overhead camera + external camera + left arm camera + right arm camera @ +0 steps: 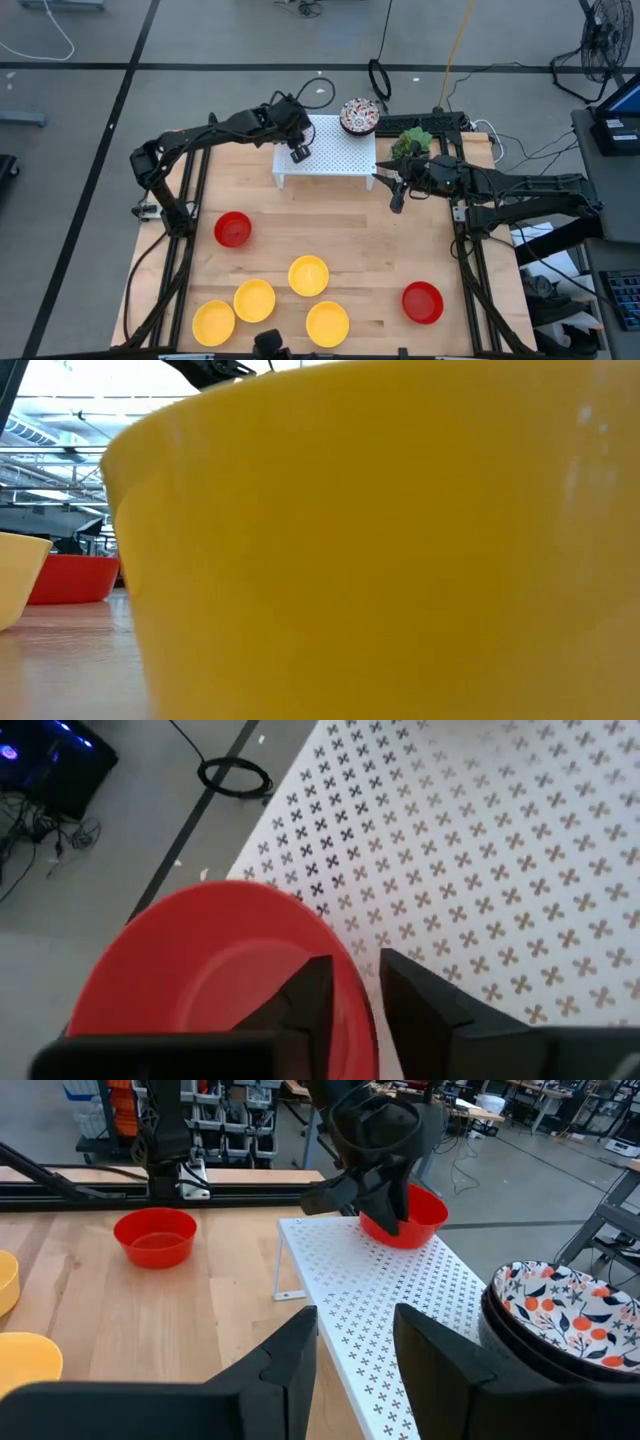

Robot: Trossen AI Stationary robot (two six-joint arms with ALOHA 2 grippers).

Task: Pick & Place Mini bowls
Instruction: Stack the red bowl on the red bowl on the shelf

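My left gripper (294, 138) is over the left end of the white perforated shelf (335, 150), opening around the rim of a red mini bowl (215, 970), also seen in the right wrist view (405, 1215). The arm hides that bowl in the high view. Stacked floral bowls (359, 116) stand on the shelf's far right corner (560, 1305). My right gripper (396, 196) waits open just off the shelf's right end, touching nothing. On the table stand two red bowls (233, 229) (422, 302) and several yellow ones (308, 275) (254, 299) (327, 323). My left gripper is letting go of the red bowl's rim (352, 965), with one finger (305, 1000) inside the bowl and the other (430, 1010) outside its wall. The fingers come down from above. The bowl is tilted at the shelf's far left corner; whether its base touches the shelf, I cannot tell.
A white pot with a green plant (410, 146) stands just beyond my right gripper, near the shelf's right end. One yellow bowl (400, 550) fills most of the low view, with a red bowl (70, 578) behind it. Bare wood lies between the shelf and the bowls (330, 220).
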